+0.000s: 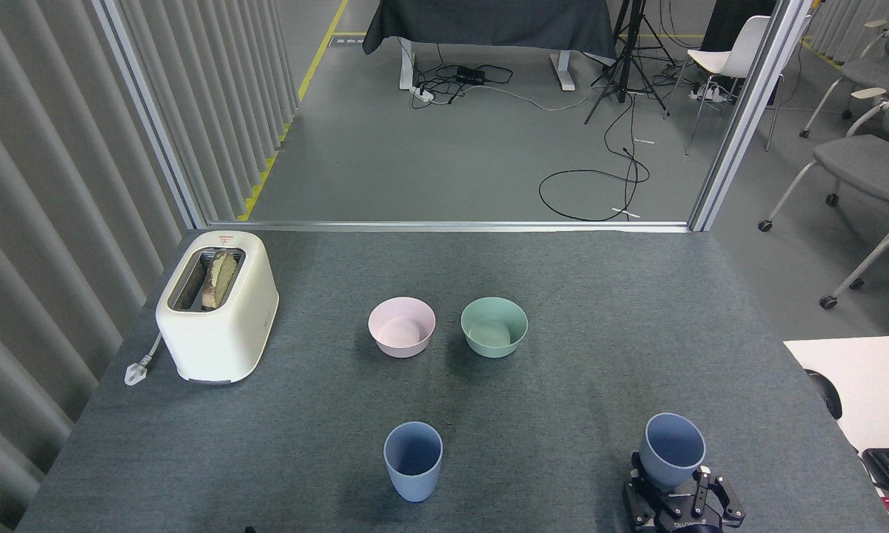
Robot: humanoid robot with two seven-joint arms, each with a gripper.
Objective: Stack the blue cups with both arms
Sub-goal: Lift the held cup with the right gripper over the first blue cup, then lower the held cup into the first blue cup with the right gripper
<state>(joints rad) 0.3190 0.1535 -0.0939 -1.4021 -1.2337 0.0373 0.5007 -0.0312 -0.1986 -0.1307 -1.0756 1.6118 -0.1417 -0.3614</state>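
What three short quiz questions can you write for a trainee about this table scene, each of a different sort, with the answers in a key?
1. True or false: the right gripper is around the base of the right matte pale blue plastic cup.
2. Which bowl stands nearer the cream toaster? A) the pale pink round bowl B) the pale green round bowl
3. Fill in: the other pale blue plastic cup stands upright on the grey table, and ____ gripper touches it.

Key: 1 true; 2 A; 3 no
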